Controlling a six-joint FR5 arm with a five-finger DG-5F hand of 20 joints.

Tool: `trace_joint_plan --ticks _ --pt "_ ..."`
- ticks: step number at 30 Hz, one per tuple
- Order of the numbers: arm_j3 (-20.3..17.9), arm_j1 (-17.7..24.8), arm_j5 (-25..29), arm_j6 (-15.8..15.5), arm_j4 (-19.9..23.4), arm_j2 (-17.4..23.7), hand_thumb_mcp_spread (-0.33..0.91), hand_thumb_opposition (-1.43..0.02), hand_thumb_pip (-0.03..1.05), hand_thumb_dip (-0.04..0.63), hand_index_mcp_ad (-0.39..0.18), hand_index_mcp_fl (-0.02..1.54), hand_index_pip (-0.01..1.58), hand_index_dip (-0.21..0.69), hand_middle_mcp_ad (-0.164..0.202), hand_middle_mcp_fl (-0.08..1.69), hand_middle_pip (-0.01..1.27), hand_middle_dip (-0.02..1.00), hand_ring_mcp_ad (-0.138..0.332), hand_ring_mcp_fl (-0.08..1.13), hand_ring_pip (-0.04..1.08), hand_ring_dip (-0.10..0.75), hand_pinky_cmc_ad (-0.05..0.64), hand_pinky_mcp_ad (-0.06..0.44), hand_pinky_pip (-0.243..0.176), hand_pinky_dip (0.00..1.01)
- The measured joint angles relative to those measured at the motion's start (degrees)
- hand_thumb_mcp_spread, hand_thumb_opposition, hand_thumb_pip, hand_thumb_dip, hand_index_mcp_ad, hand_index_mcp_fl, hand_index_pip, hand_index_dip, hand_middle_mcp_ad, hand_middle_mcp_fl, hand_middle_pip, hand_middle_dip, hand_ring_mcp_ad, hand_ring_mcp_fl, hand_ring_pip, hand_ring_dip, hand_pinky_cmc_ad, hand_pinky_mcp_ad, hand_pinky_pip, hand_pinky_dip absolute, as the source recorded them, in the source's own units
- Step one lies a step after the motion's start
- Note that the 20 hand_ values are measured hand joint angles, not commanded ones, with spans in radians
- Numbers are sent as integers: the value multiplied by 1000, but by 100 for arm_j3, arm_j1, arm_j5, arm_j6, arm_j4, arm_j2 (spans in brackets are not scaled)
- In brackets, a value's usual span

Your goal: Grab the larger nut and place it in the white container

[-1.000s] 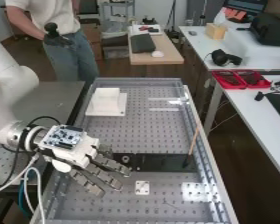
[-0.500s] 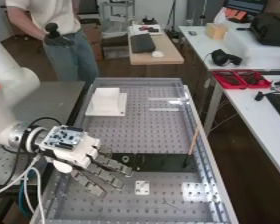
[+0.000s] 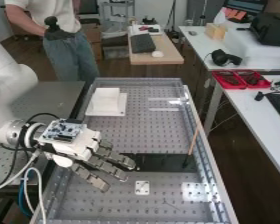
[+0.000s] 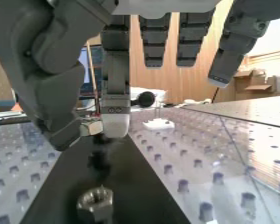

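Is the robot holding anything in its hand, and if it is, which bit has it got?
It's holding a metal nut between its thumb and index finger; the hand's fingers are fairly straight, and another metal nut sits on the black strip.

Metal tray: cut off by the high view's edge at 6 o'clock. White arm: cut off towards 9 and 10 o'clock. Black strip: 9-o'clock end hidden behind the robot hand. Small white plate: details too small to tell.
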Motion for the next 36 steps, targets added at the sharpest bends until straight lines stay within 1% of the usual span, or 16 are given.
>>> trace_joint_plan --ticks 4,10,12,13,14,17,21,24,25,26,27,33,35,36 --pt "-31 39 -80 8 47 153 304 -838 660 187 -101 499 1522 77 75 12 140 216 148 0 173 110 349 293 -105 641" --pt "-123 200 -310 66 51 528 304 -838 660 187 -101 499 1525 77 77 12 138 216 148 0 173 110 349 293 -105 637" --pt "-144 278 -463 102 1 671 304 -838 660 187 -101 499 1525 77 77 12 140 216 148 0 173 110 349 293 -105 637" --pt "-149 346 -607 132 -64 770 304 -838 660 187 -101 499 1522 77 77 12 140 220 148 0 173 110 347 293 -105 637" --pt "-146 423 -764 166 -149 857 304 -838 660 187 -101 499 1522 77 77 12 140 216 148 0 169 110 328 295 -105 637" --pt "-107 634 -1168 270 -399 981 304 -838 660 187 -99 499 1525 77 75 10 140 220 147 -2 173 112 328 293 -105 637" --pt "3 897 -1638 489 -694 1025 304 -838 660 187 -99 499 1522 79 77 12 140 222 138 2 154 112 328 295 -105 623" --pt "82 1045 -1907 623 -827 1015 304 -838 660 187 -99 499 1522 79 72 12 141 227 131 2 157 113 328 295 -105 620" --pt "96 1064 -1944 644 -843 1010 304 -838 660 187 -101 499 1522 79 75 12 141 227 131 0 159 113 328 295 -105 620" --pt "116 1091 -2002 673 -866 999 304 -838 660 187 -99 499 1522 79 77 12 140 227 131 0 133 119 328 291 -105 620" --pt "147 1127 -2088 703 -893 979 304 -838 660 187 -99 499 1522 79 77 12 140 227 131 0 133 119 328 295 -105 620" --pt "309 1273 -2433 759 -1065 873 304 -838 660 187 -99 499 1520 84 77 28 141 232 131 0 136 131 328 291 -105 590" --pt "338 1296 -2465 728 -1128 864 304 -838 660 187 -99 499 1524 87 75 38 141 237 131 0 136 134 328 291 -105 586" --pt "359 1312 -2480 693 -1190 861 304 -838 660 187 -99 499 1524 87 77 38 141 237 131 0 115 134 328 291 -105 583"
